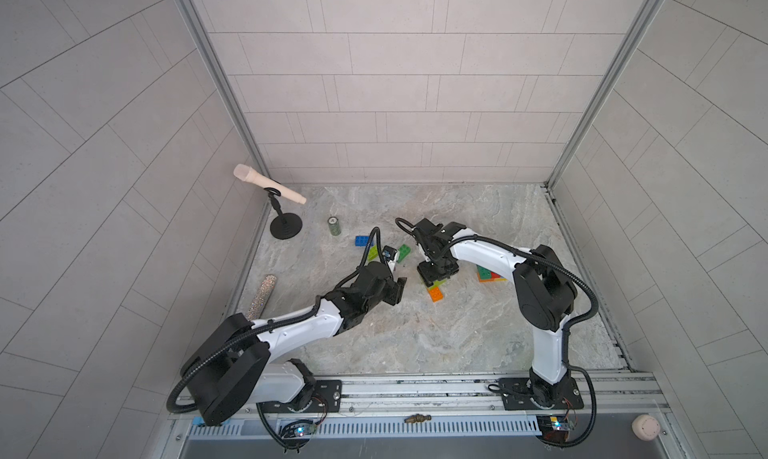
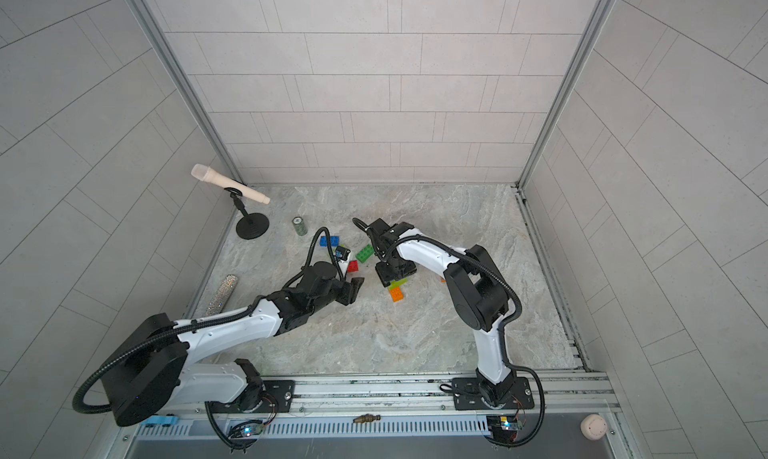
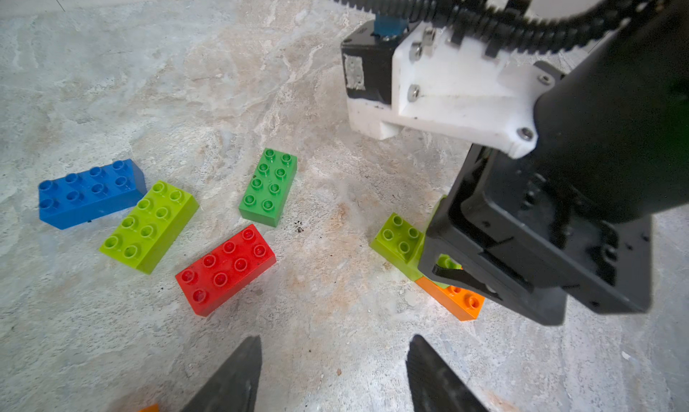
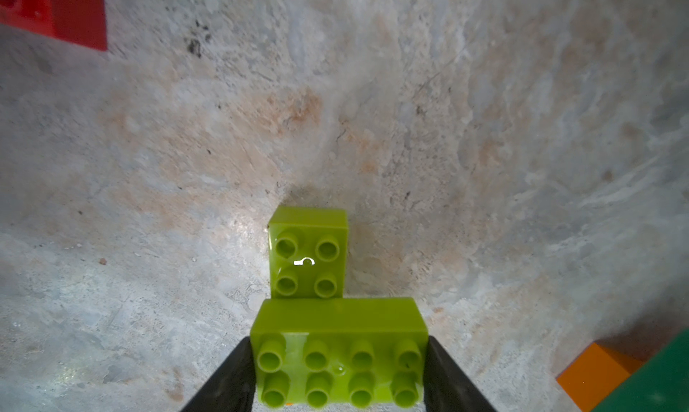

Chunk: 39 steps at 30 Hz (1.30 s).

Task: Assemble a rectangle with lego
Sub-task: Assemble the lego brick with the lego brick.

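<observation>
Your R claw (image 4: 338, 341) is clamped on a lime brick (image 4: 337, 369), one finger (image 4: 228, 380) on each short end, studs up. That brick lies crosswise over the near end of a 2nd lime brick (image 4: 307, 257), w/ four of the 2nd one's studs uncovered. Can't tell if it's pressed home. In the L wrist view an orange brick (image 3: 460, 300) pokes out from under that pair, touching it. The lot sits on the marble table (image 1: 415, 344), approx mid-field.

Your L claw (image 3: 333, 369) is spread wide w/ nothing between the fingers. It's over bare table, just beside the R claw's build and not touching it.

Loose pieces beyond the L claw, all flat & studs up:
- blue brick (image 3: 89, 194), corner against a 3rd lime brick (image 3: 149, 227), touching or v. nearly
- green brick (image 3: 268, 186), near but apart
- red brick (image 3: 225, 268), near but apart

Another stack (image 1: 488, 275) shows green, orange & red, partly hidden behind your R arm (image 1: 544, 288) in a top view.

Writing: the small dark green cylinder (image 1: 334, 226) toward the back has a pale round mark on its top, too small to read.
</observation>
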Motion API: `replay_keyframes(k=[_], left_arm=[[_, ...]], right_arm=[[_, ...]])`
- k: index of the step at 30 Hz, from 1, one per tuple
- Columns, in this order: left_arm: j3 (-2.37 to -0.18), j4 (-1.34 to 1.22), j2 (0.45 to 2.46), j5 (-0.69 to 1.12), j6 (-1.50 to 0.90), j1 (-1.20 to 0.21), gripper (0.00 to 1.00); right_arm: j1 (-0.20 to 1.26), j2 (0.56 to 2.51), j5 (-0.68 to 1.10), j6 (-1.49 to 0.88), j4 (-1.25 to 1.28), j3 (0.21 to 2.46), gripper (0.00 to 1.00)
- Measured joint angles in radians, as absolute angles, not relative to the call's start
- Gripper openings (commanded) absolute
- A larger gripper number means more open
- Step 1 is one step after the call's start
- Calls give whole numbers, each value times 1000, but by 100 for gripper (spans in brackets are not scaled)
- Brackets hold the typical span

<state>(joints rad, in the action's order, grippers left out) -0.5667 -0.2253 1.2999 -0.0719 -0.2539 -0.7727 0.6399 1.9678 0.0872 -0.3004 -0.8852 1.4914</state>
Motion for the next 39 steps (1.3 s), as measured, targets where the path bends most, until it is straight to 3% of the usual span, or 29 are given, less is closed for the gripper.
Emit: replay_keyframes(k=[29, 36, 39], left_arm=[[-567, -220, 1283, -73, -253, -773, 67], [-567, -215, 1280, -77, -253, -773, 66], [-566, -198, 1257, -99, -253, -773, 66]], right_arm=[[640, 1909, 80, -348, -803, 1396, 12], [640, 1917, 74, -348, -791, 1388, 0], [648, 1937, 54, -347, -816, 1413, 0]])
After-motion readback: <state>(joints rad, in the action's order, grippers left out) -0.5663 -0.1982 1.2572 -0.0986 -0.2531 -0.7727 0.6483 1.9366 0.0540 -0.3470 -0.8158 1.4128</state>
